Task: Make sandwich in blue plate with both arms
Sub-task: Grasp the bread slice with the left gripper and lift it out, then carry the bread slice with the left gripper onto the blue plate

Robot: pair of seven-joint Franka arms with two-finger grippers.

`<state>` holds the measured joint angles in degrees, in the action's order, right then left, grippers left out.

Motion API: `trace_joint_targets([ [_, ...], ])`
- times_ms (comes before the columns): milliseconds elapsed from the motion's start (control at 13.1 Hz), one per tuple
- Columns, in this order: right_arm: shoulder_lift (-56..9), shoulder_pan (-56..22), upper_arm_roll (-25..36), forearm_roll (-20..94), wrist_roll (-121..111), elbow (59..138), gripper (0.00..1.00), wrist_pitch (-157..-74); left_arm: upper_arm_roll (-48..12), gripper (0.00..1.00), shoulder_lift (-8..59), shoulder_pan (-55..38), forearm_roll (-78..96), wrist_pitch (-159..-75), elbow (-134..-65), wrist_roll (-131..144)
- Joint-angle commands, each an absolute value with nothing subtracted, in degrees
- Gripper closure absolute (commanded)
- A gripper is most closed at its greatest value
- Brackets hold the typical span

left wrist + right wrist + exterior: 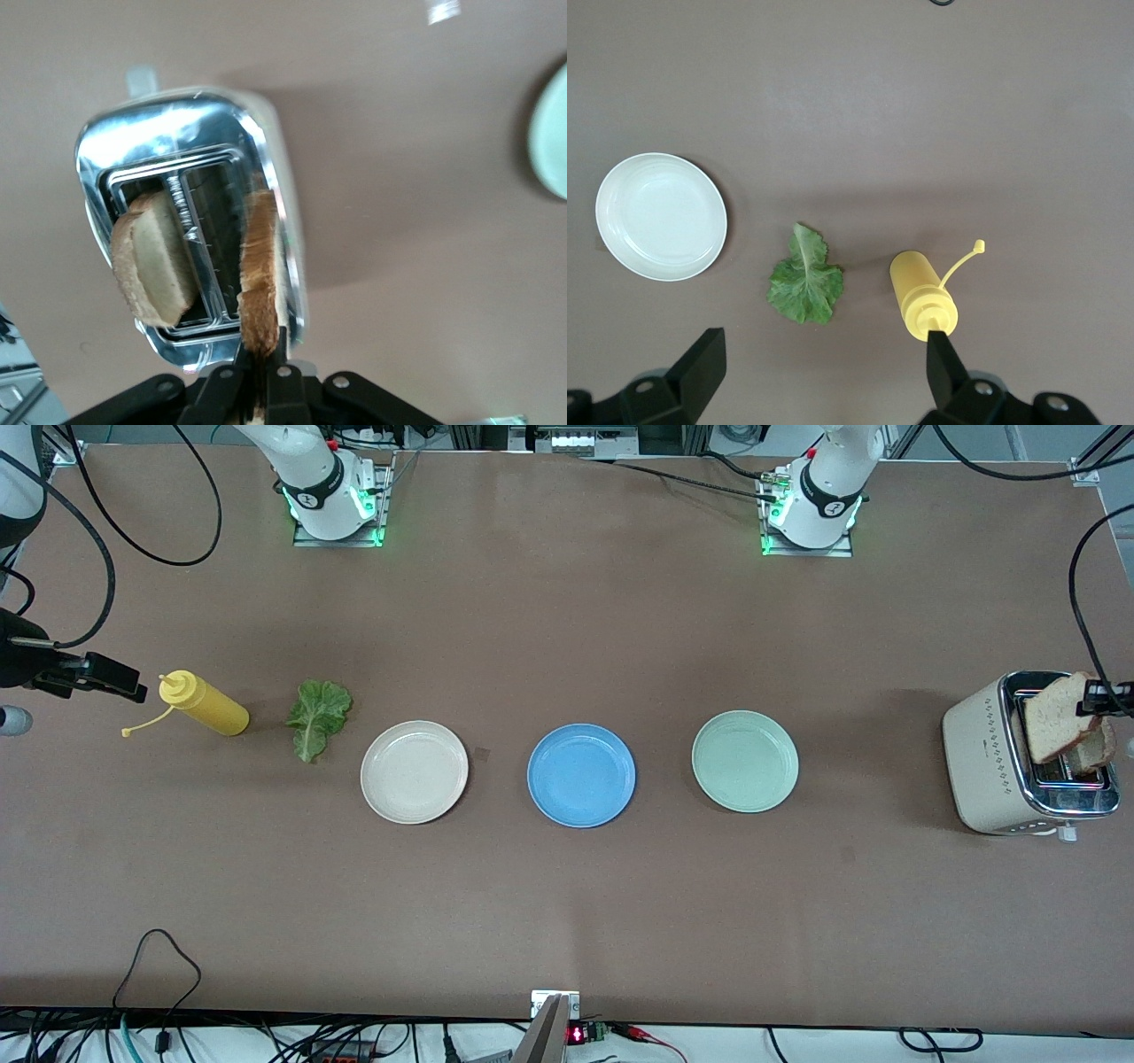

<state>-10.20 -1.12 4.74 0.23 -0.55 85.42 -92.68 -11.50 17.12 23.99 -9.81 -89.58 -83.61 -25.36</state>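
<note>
The blue plate (581, 775) lies empty in the middle of the table, between a cream plate and a mint-green plate. My left gripper (1099, 698) (263, 350) is shut on the edge of a toast slice (1054, 722) (260, 274) and holds it just above the toaster (988, 766) (177, 133). A second slice (1097, 751) (149, 266) stands in the other slot. The lettuce leaf (317, 716) (804, 288) lies flat on the table. My right gripper (120, 682) (824, 372) is open and empty, up over the table beside the lettuce and a yellow bottle.
A yellow squeeze bottle (208, 704) (921, 301) stands upright beside the lettuce, toward the right arm's end. The cream plate (414, 771) (660, 217) and the mint-green plate (744, 761) (554, 133) flank the blue plate.
</note>
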Motion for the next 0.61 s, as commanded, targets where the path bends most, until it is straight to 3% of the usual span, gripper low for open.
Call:
trace_joint_targets([
  [0, -10.28, -0.88, 4.57, 1.05, -0.26, 85.43, 0.00, -92.29, -18.26, 0.97, 17.75, 24.26, -9.58, -85.96, -79.80, -25.84],
  [305, -10.98, -0.88, 4.57, 1.05, -1.14, 85.43, 0.00, -92.37, -29.85, 0.96, 22.22, 22.69, -6.09, -81.92, -80.60, -25.76],
  [534, -11.51, -1.05, 4.57, 1.05, -1.41, 85.43, 0.00, -92.29, -30.50, 0.96, 28.37, 17.06, 8.03, -84.62, -80.42, -17.18],
])
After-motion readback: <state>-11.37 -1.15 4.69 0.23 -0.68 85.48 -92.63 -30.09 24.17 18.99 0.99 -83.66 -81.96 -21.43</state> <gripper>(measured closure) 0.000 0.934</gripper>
